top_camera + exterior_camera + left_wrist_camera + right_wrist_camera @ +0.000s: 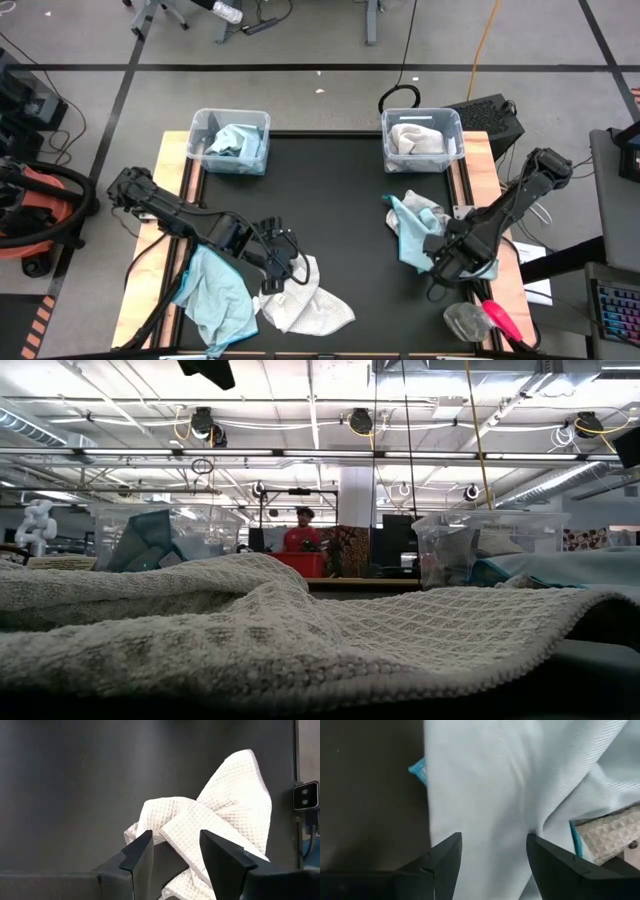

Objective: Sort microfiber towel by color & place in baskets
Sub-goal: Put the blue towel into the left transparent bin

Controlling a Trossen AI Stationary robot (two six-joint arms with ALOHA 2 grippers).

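Left gripper (175,857) fingers apart, empty, over white towel (305,305) at table front. Right gripper (492,857) fingers apart, empty, over blue towel (412,235). Left basket (230,141) holds blue towel, right basket (422,139) holds white one, both at table's far edge.

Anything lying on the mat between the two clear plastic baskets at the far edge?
No. In the high view, the black mat is bare between the blue-towel basket and the white-towel basket.
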